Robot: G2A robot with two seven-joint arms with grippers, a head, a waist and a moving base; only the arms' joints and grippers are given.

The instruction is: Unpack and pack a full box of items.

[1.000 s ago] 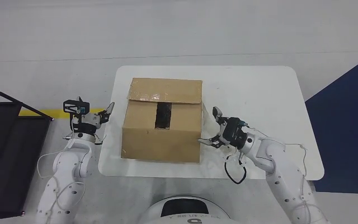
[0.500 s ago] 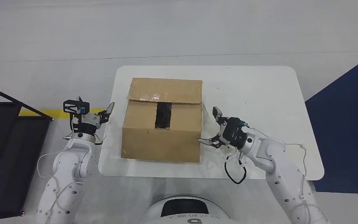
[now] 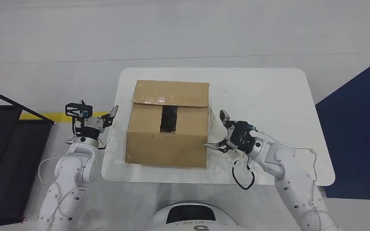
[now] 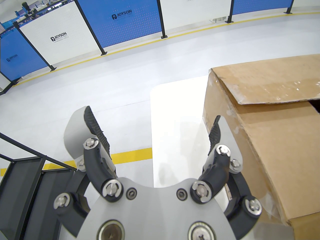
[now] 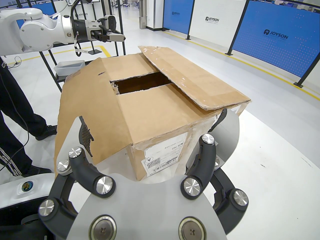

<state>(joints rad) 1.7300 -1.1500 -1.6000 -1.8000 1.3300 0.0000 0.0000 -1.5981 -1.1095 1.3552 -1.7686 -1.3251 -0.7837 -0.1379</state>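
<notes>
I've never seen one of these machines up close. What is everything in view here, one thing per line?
cardboard box: one, brown, on the left half of the table, top flaps nearly shut with a dark gap between them
label: one, white, on the box's side facing the right arm
table: one, white, under the box
rack: one, black, on the floor at the robot's left
tray: one, pale grey, on a black shelf beyond the box
barrier panels: several, blue and white, ringing the floor
floor line: one, yellow, beside the table
left gripper: one, silver and black, fingers open, beside the box's left side
right gripper: one, silver and black, fingers open, at the box's right near corner
</notes>
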